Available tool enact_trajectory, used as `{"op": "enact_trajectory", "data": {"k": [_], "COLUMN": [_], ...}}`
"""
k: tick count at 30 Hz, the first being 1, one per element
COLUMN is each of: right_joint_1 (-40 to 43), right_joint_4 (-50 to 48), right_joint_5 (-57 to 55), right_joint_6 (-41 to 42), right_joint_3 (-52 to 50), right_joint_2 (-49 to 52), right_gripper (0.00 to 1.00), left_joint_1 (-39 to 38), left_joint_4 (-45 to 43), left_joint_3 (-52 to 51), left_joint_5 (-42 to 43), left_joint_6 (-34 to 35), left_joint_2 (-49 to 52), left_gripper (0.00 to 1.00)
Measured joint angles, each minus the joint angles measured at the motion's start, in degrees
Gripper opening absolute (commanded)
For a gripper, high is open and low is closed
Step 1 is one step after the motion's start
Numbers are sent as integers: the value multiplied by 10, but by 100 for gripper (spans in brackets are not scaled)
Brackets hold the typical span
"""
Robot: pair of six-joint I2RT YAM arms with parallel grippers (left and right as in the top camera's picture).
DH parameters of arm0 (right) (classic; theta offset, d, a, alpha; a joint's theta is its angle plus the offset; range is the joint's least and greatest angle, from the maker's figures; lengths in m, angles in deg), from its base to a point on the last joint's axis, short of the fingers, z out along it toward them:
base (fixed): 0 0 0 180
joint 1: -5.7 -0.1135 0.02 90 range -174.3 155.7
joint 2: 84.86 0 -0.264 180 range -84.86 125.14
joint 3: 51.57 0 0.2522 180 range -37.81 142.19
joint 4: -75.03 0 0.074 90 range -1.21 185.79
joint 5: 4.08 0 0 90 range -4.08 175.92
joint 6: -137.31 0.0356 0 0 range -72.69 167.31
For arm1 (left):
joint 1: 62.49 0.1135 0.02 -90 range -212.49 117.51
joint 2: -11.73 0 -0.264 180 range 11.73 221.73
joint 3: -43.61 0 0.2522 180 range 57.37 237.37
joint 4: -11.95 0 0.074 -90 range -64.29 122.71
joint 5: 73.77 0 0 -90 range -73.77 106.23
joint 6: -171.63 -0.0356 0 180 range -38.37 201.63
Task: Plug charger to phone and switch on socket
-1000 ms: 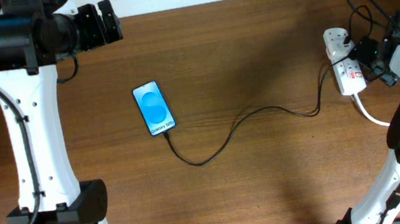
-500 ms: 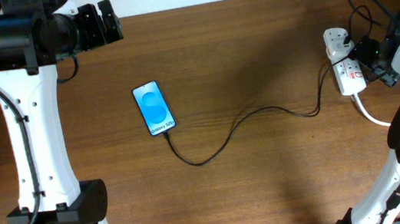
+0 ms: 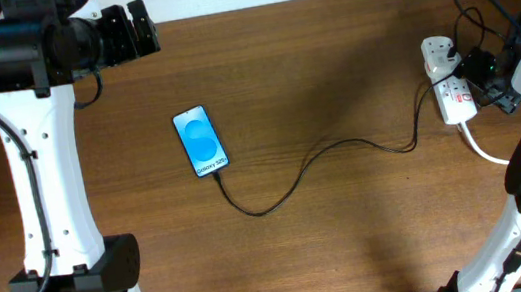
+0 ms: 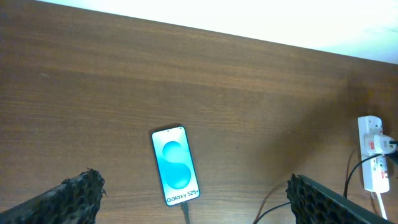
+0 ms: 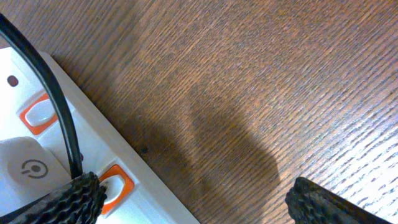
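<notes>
Both gape empty: left gripper (image 3: 146, 26) hangs well apart from the phone (image 3: 200, 142), charger (image 3: 286, 183) at its lower end, while right gripper (image 5: 193, 199) sits at the socket (image 3: 451, 91)'s red switch (image 5: 115, 180) amid crowding black wires (image 3: 475, 12).

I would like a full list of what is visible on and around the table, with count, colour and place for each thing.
phone: one, lit blue screen with black edge, lying flat left of the table's middle.
charger: one, thin black cable, running from the phone's lower end to the socket.
socket: one, white with orange-red switches, at the table's right side.
cord: one, thick and white, leaving the socket.
table: one, brown wood, under everything.
left gripper: one, black, open, at the far edge, apart from the phone.
right gripper: one, black, open, at the socket, one finger by a switch.
</notes>
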Motion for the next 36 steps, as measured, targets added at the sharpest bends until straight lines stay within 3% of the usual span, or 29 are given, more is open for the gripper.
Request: {"op": "enact_trajectory", "data": {"k": [18, 24, 29, 36], "right_joint_1": [2, 36, 74, 13], "right_joint_4": [19, 109, 160, 177], "right_joint_5": [17, 53, 107, 248], "right_joint_6": [2, -5, -23, -138], "right_joint_3": [3, 19, 43, 54], "right_joint_2": [0, -11, -121, -322], "right_gripper": [98, 99, 98, 98], "left_joint_1": [0, 0, 0, 0], "left_joint_4": [0, 0, 0, 0], "left_joint_3": [0, 0, 0, 0], "left_joint_5": [0, 0, 0, 0], "left_joint_6": [0, 0, 0, 0], "left_joint_2": [0, 0, 0, 0], "left_gripper": [99, 99, 99, 99]}}
